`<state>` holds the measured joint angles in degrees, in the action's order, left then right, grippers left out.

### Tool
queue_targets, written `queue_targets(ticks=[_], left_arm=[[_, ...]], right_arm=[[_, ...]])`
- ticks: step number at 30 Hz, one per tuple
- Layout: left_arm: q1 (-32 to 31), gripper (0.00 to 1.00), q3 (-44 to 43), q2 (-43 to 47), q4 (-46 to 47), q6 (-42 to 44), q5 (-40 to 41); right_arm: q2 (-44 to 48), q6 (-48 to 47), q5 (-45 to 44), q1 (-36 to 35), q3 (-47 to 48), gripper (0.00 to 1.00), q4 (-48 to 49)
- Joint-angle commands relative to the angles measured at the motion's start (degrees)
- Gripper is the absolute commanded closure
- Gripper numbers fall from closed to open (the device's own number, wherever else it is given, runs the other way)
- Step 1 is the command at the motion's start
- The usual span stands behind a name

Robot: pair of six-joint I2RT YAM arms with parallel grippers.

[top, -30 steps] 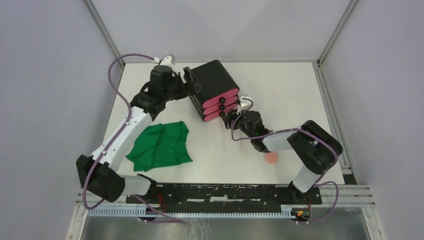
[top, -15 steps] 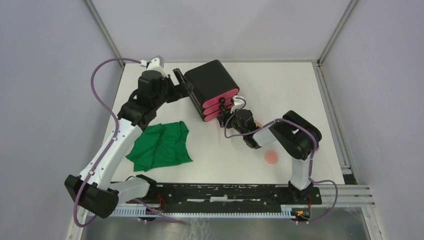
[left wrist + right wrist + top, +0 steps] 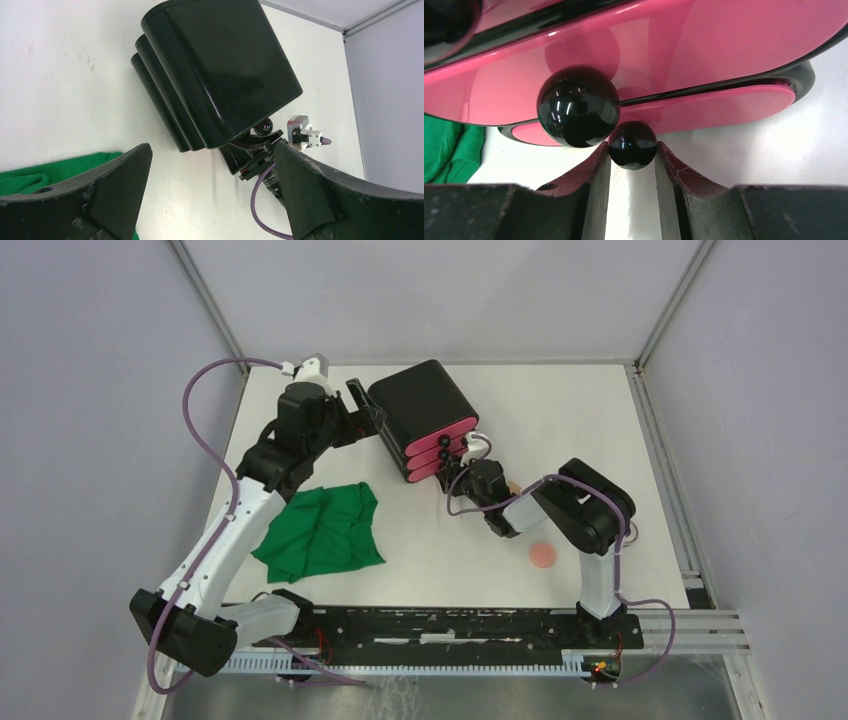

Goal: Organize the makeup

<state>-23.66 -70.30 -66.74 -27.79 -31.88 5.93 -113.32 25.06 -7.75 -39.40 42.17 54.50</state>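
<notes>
My right pincer (image 3: 632, 148) is pinched narrow on the bottom drawer knob (image 3: 632, 142), mid-frame. It looks glossy, round and slippery, so I hold its widest part. The pink puff (image 3: 542, 555) should be soft and light.

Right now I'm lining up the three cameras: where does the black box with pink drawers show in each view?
Top external: black box, just above centre.
Left wrist: upper centre, its black shell.
Right wrist: pink drawer fronts across the top, small knob near centre.
Shared landmark: green cloth, lower left of the box in each.
</notes>
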Motion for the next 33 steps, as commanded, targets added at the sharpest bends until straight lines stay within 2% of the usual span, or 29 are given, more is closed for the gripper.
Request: queue_targets(ticks=[1, 7, 18, 21, 23, 28, 30, 33], left_arm=[[-0.15, 0.01, 0.11, 1.5, 0.62, 0.99, 1.17], [-0.2, 0.01, 0.82, 1.53, 1.17, 0.58, 0.5], [-0.12, 0.01, 3.18, 3.13, 2.53, -0.89, -2.34], [-0.13, 0.01, 3.46, 3.34, 2.66, -1.06, -3.05], [-0.2, 0.01, 3.65, 3.5, 2.67, -1.23, -3.35], [-0.19, 0.01, 4.02, 4.46, 2.76, -1.52, -3.74], [-0.33, 0.01, 3.4, 4.6, 2.33, -0.98, -3.81], [-2.42, 0.01, 1.47, 3.65, 1.61, 1.25, -5.66]], right_arm=[[2.51, 0.38, 0.8, -0.41, -1.44, 0.86, 4.71], [9.36, 2.03, 1.36, -0.55, -7.34, 0.91, 0.65], [23.19, -0.23, 1.35, -2.32, -17.66, 0.9, -10.96], [25.11, -1.06, 1.12, -2.48, -17.9, 0.74, -13.98], [26.81, -1.39, 0.43, -2.45, -17.52, 0.68, -16.53], [33.0, -0.91, -1.87, -2.44, -17.15, 0.41, -25.2], [37.88, -0.78, -2.87, -2.44, -16.26, 0.35, -32.87], [46.97, 0.92, -7.67, -2.44, -13.53, 0.32, -48.15]])
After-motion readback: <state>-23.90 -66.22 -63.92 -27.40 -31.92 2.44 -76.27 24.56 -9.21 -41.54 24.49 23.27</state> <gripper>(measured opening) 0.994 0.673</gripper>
